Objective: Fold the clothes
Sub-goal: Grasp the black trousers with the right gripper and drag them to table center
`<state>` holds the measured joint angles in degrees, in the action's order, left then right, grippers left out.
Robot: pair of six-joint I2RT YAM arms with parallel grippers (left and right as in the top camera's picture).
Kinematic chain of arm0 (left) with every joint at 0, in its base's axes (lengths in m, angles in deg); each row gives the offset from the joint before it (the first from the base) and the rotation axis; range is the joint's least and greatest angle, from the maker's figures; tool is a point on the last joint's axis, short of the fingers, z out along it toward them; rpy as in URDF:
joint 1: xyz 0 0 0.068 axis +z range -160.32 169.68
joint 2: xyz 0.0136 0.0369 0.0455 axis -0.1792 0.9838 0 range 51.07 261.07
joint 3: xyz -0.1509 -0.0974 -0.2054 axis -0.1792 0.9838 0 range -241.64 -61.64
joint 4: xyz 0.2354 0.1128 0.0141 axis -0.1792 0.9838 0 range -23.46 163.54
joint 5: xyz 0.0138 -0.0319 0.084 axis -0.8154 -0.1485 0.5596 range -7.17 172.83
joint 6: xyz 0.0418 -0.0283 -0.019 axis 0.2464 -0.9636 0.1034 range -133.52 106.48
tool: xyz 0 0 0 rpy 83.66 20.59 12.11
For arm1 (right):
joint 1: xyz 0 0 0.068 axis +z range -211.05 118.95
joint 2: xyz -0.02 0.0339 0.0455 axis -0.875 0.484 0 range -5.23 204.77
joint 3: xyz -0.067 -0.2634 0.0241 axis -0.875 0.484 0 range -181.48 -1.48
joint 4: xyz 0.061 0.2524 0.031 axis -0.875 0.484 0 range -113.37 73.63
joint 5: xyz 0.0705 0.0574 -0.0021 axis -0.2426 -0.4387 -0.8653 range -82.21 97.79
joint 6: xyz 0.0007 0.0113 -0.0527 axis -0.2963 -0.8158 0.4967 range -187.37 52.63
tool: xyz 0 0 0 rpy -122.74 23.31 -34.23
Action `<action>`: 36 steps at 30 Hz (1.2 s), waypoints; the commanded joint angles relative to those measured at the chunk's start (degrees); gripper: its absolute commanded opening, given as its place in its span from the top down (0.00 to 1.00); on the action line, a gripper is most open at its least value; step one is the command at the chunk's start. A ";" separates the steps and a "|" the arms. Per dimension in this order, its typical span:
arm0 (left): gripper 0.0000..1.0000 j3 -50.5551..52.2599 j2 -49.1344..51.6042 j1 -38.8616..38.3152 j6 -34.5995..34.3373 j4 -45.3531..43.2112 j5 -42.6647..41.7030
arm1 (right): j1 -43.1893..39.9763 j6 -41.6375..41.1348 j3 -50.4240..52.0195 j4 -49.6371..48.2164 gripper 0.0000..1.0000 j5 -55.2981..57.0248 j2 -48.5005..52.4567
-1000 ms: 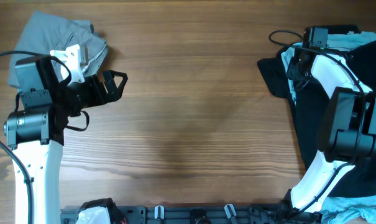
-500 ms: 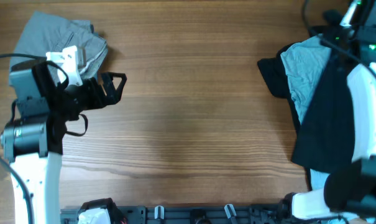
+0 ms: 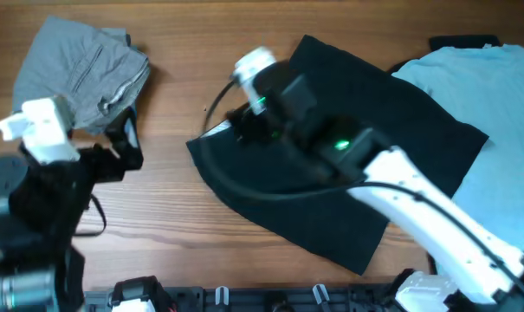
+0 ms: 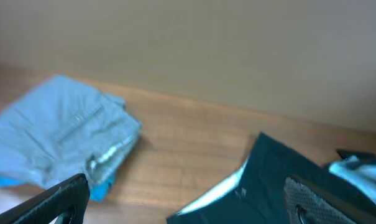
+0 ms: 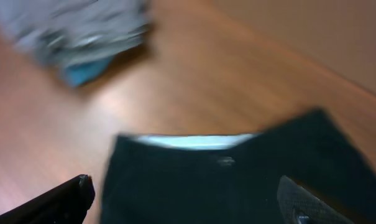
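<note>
The folded grey piece (image 3: 75, 65) sits at the far-left corner; my left gripper (image 4: 188, 183), open high above the table, is well clear of it. The black shirt (image 3: 400, 113) sprawls from centre toward the right edge, my right gripper (image 5: 184, 186) open above its left edge. I judge a shallow pinch may bunch it against the pale blue T-shirt (image 3: 495, 104) at the right edge. I see no containers.

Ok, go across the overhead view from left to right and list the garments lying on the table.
folded grey garment → black garment → pale blue T-shirt
</note>
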<state>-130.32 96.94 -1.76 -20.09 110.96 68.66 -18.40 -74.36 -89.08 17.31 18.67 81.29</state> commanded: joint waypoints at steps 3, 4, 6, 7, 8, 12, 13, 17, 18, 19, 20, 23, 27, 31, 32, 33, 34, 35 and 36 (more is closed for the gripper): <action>0.00 -0.24 24.33 -12.52 7.87 -0.57 -9.38 | -20.46 -19.12 -1.44 0.81 0.03 -14.45 -10.16; 0.00 -0.24 29.66 -16.06 9.94 -1.40 -9.35 | -23.58 -20.44 -1.44 1.92 0.04 -17.86 -10.25; 0.00 -0.24 41.94 -22.03 12.31 -6.43 -9.60 | -30.08 -21.64 -1.44 6.69 0.05 -21.73 -10.12; 0.00 -0.24 46.05 -23.47 12.28 -10.14 -10.03 | -31.91 -21.44 -1.36 8.72 0.05 -21.44 -10.01; 0.05 -0.24 50.99 -25.11 12.31 -15.39 -9.99 | -33.09 -20.85 -1.27 10.14 0.05 -21.03 -9.77; 0.39 -0.24 64.72 -27.89 12.35 -29.42 0.52 | -33.31 -18.05 -1.18 12.15 0.04 -21.05 -6.93; 0.40 -0.24 66.77 -28.24 12.37 -30.80 2.73 | -33.31 -18.03 -1.18 12.61 0.04 -21.05 -6.10; 0.16 -0.22 71.36 -29.07 12.39 -31.34 4.92 | -33.31 -17.14 -1.18 14.97 0.04 -21.11 -2.82; 0.16 -0.22 71.84 -29.07 12.39 -31.36 4.92 | -33.31 -17.14 -1.18 15.06 0.04 -21.11 -2.43; 0.24 -0.22 72.19 -29.07 12.41 -30.56 4.92 | -33.31 -17.22 -1.18 15.04 0.05 -21.14 -1.97; 0.30 -0.22 72.63 -29.07 12.87 -29.00 4.92 | -33.31 -17.22 -1.18 15.08 0.05 -21.40 -1.97; 0.60 -0.22 74.12 -29.07 18.10 -19.47 4.87 | -33.31 -17.20 -1.18 15.80 0.05 -21.46 -1.97; 0.96 -0.24 73.79 -27.87 12.55 -13.73 13.09 | -33.31 -17.20 -1.18 15.08 0.05 -21.44 -1.97; 0.96 -1.20 68.46 -15.06 -5.14 -5.64 18.80 | -33.31 -16.98 -1.18 15.61 0.05 -21.24 -1.97; 0.96 -1.20 65.92 -9.92 -7.06 -2.36 17.44 | -33.31 -16.09 -1.18 15.91 0.05 -21.27 -1.97; 0.96 -1.20 64.43 -7.17 -6.99 -0.48 16.50 | -33.31 -14.14 -1.18 16.02 0.05 -21.24 -1.97; 0.96 -1.20 61.26 -2.60 -5.92 3.02 15.04 | -33.31 -13.20 -1.18 16.17 0.05 -20.76 -1.97; 0.96 -1.20 59.01 -0.66 -4.39 4.81 14.58 | -33.31 -12.79 -1.18 16.17 0.05 -19.56 -1.95; 0.96 -1.20 57.77 -0.15 -3.04 5.38 13.20 | -33.31 -12.81 -1.18 16.17 0.05 -18.60 -1.84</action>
<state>-132.44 161.48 -5.68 -23.30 113.59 81.93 -51.62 -89.70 -90.08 33.29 -1.81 78.80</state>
